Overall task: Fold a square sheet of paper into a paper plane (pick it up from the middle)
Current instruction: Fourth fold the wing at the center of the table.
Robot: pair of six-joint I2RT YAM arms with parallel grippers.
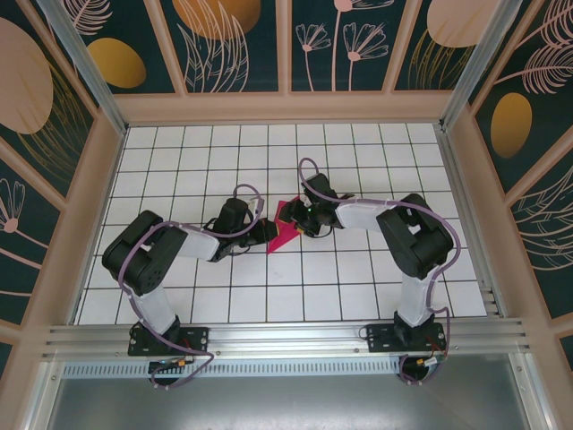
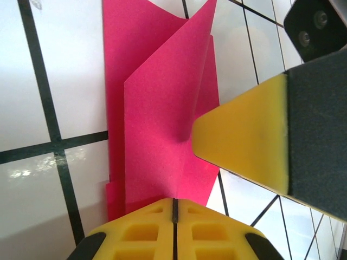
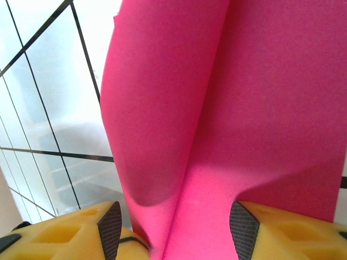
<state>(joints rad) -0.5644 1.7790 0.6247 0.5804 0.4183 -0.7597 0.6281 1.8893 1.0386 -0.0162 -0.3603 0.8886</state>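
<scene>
The magenta-pink sheet of paper (image 1: 285,234) lies mid-table, folded into a narrow pointed shape with a centre crease. In the left wrist view one flap of the paper (image 2: 162,119) stands up off the tiles. My left gripper (image 2: 174,201) is shut on the paper's near edge, which runs into the seam between its yellow fingers; from above, this gripper (image 1: 269,231) sits at the paper's left side. My right gripper (image 1: 305,219) meets the paper from the right. Its jaws (image 3: 176,225) stand apart with the creased paper (image 3: 217,108) between them, and one yellow finger (image 2: 244,146) rests against the raised flap.
The floor is white tiles with a black grid (image 1: 358,278), walled by a wooden frame with patterned panels (image 1: 286,107). Both arms reach inward and nearly meet at the centre. An aluminium rail (image 1: 286,336) runs along the near edge.
</scene>
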